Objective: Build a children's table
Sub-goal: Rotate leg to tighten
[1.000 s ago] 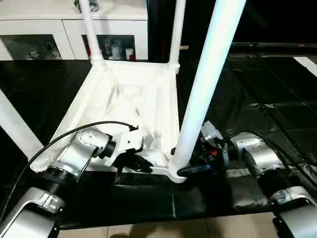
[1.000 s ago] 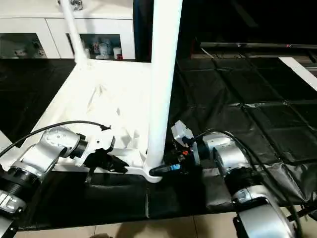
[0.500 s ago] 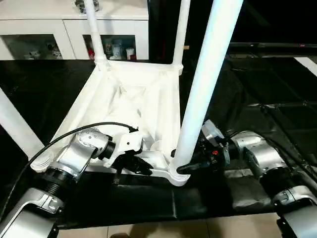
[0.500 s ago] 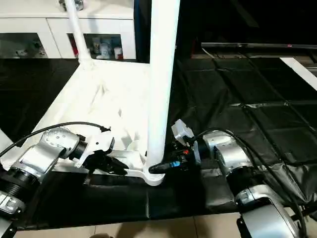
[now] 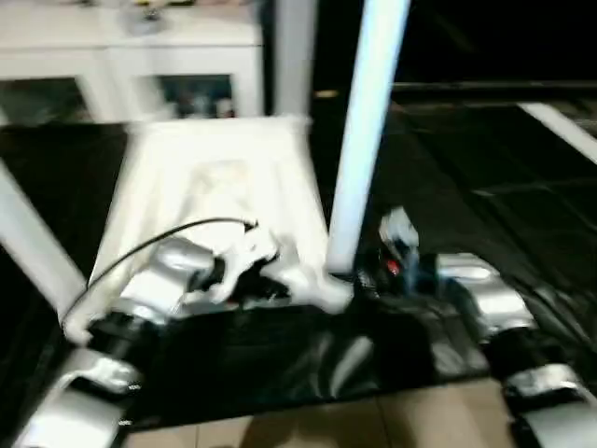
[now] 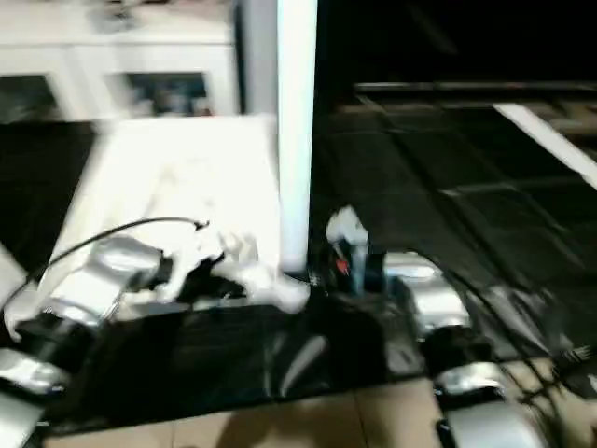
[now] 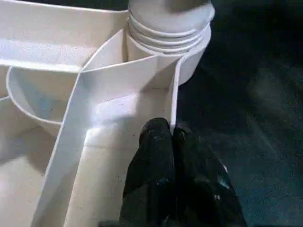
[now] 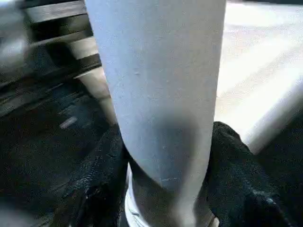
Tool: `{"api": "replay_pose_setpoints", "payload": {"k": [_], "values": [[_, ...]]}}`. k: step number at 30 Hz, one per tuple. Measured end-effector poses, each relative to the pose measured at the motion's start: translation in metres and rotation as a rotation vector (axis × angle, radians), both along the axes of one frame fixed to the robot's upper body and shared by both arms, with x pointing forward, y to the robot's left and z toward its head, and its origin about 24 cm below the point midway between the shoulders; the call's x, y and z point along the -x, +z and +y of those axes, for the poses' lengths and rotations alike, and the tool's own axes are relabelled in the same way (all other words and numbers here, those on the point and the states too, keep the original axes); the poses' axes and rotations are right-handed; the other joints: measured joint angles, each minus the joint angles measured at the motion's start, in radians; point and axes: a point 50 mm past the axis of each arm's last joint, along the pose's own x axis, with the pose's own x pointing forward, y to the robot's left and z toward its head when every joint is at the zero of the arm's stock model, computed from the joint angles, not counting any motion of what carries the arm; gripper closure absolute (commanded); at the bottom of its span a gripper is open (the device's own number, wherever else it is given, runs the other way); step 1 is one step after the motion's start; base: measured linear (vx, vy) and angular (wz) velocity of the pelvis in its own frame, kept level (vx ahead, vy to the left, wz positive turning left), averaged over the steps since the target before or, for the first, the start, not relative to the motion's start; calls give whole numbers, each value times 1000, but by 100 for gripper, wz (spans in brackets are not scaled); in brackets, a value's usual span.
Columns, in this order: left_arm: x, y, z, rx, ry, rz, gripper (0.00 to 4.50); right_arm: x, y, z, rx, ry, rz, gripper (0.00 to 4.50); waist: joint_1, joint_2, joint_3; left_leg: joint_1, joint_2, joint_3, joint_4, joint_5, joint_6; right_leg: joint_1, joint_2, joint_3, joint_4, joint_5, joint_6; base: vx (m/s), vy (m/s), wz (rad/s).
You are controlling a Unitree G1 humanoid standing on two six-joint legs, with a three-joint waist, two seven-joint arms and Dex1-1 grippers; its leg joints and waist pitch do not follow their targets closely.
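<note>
The table top (image 5: 219, 201) lies upside down on the black floor mat (image 5: 448, 205), ribs up, with legs standing in its corner sockets. Your right tool (image 8: 165, 189) is grasping the near leg (image 8: 156, 90) low down, one finger (image 8: 97, 175) on each side. Your left tool (image 7: 173, 142) is clenched, its tips pinching the thin edge wall (image 7: 174, 90) beside the socket (image 7: 168, 38). Expect light, hollow, stiff plastic, smooth enough to slip if you twist. Hold the leg near its base, where it is widest, and brace the top by its ribs; the thin wall may flex.
</note>
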Motion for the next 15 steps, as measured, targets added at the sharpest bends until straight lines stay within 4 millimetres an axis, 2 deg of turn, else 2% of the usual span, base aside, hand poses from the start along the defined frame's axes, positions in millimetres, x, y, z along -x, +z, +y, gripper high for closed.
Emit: {"api": "replay_pose_setpoints", "payload": {"k": [2, 6, 12, 13, 14, 15], "values": [[-4, -1, -7, 14, 90, -6, 450, -9, 1, 7, 18, -118, 3, 252, -11, 0, 0, 0, -1, -2, 0, 0, 0, 0, 0, -1, -1, 0, 0, 0, 0, 0], [-12, -2, -20, 36, 196, -17, 450, -21, 4, 16, 52, -273, 0, 252, -19, 0, 0, -3, -1, -5, 0, 0, 0, -1, 0, -3, -2, 0, 0, 0, 0, 0], [-13, -1, -24, 54, 233, -25, 450, -24, 7, 20, 65, -324, -16, 252, -19, 3, -1, -3, -1, -5, 0, 0, 0, 0, 1, -3, -2, 6, -6, 0, 0, 0], [-13, -1, -24, 56, 232, -25, 450, -24, 8, 20, 63, -325, -18, 219, -19, 3, -2, -3, 0, -5, -1, 0, 0, 0, 1, -3, -2, 7, -7, 0, 0, 0], [-13, 0, -24, 57, 231, -26, 450, -24, 8, 20, 56, -328, -18, 219, -19, 3, -2, -3, 0, -5, -2, 0, 0, -1, 1, -3, -2, 7, -7, 0, 0, 0], [-13, 0, -24, 57, 230, -28, 450, -24, 8, 20, 52, -328, -17, 200, -19, 3, -2, -3, 0, -5, -3, 0, 0, -1, 1, -3, -2, 7, -7, 0, 0, 0]]}}
